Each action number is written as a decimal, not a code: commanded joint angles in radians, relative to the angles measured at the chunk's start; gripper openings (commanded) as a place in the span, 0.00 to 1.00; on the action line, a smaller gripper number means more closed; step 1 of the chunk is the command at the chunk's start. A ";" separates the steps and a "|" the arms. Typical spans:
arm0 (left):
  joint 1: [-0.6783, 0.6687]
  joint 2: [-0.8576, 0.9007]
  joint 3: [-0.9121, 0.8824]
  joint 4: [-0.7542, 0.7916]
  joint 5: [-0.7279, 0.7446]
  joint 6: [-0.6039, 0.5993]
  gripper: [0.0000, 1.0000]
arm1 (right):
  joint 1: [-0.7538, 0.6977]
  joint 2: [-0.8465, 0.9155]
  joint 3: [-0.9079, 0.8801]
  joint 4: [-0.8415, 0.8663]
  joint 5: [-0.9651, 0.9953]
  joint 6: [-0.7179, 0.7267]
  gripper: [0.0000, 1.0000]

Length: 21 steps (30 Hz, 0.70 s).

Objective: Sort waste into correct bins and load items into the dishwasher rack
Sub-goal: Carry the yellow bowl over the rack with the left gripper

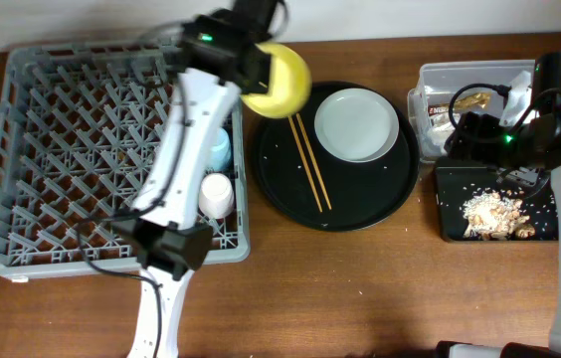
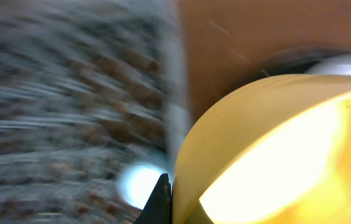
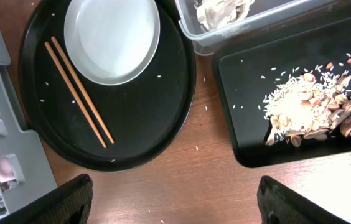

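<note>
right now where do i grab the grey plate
Probably the pale grey plate by its right rim, from the right: it lies flat on the round black tray, so only the edge offers a pinch, and the chopsticks lie at its left.

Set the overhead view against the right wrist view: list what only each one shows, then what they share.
Only overhead: the left end effector gripping the yellow bowl, plus most of the dishwasher rack. Only right wrist: the right end effector's fingers spread wide at the bottom corners. Both: the grey plate and chopsticks on the round black tray, food scraps in the black rectangular tray, and the clear tub.
</note>
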 commanded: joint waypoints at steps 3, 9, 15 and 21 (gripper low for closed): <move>0.086 0.065 -0.008 0.171 -0.576 0.014 0.00 | -0.002 0.002 -0.011 0.005 0.017 -0.016 0.86; 0.087 0.244 -0.008 0.329 -0.988 0.035 0.00 | -0.002 0.019 -0.011 0.004 0.016 -0.019 0.86; 0.086 0.315 -0.008 0.303 -1.080 -0.011 0.00 | -0.002 0.052 -0.011 0.004 0.016 -0.022 0.86; 0.068 0.315 -0.008 0.244 -1.122 -0.064 0.00 | -0.002 0.062 -0.011 0.004 0.016 -0.023 0.86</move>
